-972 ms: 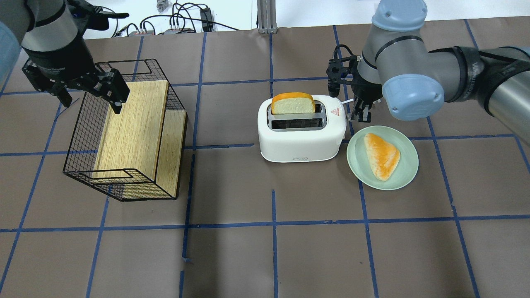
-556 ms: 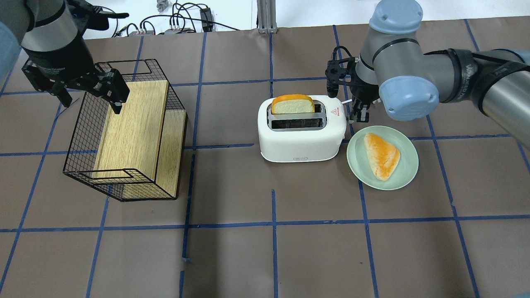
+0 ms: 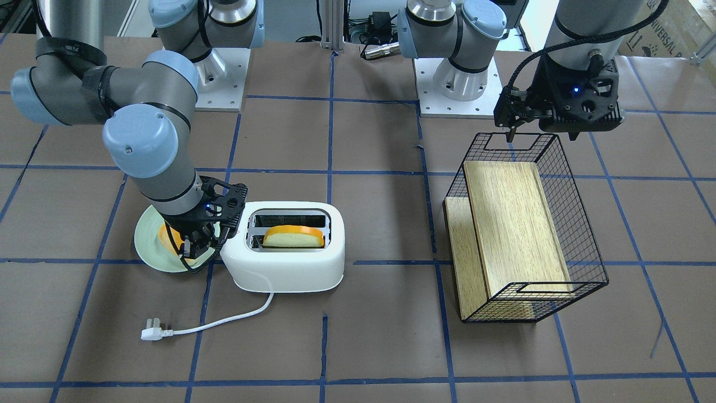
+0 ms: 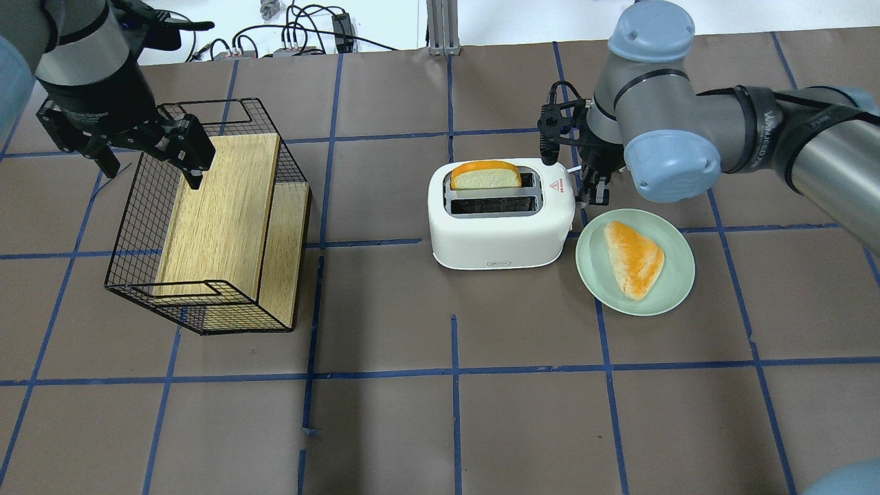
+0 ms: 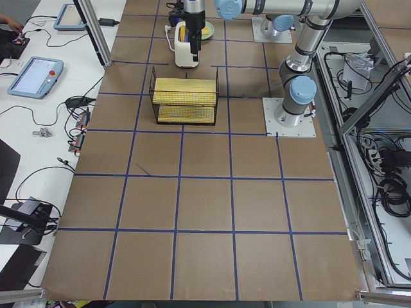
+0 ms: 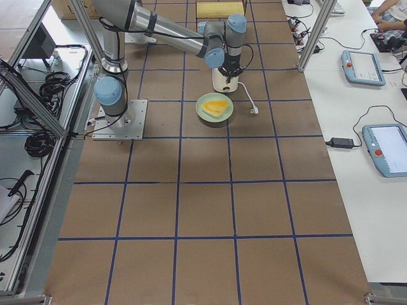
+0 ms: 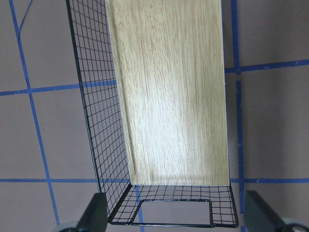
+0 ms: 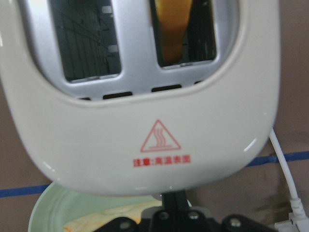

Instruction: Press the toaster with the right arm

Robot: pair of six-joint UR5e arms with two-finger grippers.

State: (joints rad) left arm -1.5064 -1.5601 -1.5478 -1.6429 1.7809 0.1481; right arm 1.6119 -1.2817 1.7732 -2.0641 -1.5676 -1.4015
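Press step in hand. Right tool (image 4: 594, 187), fingers closed together and holding nothing, sits at the lever end of the toaster (image 4: 500, 234), which is mid-bench beside the plate (image 4: 677, 275). Bread (image 4: 485, 177) pokes up, so the lever is probably not latched. Next move: straight down, firmly.

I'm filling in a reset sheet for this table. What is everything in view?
toaster: one, white, mid-table
bread slice in toaster: one, orange crust, in one slot; other slot empty
plate: one, pale green, beside the toaster
bread slice on plate: one, orange
cord with plug: one, white, loose on the table
wire basket: one, black, robot's left side
wooden insert: one, pale, inside the basket
left gripper: black, open, over one end of the basket
right gripper: black, shut, at the toaster's end by the plate
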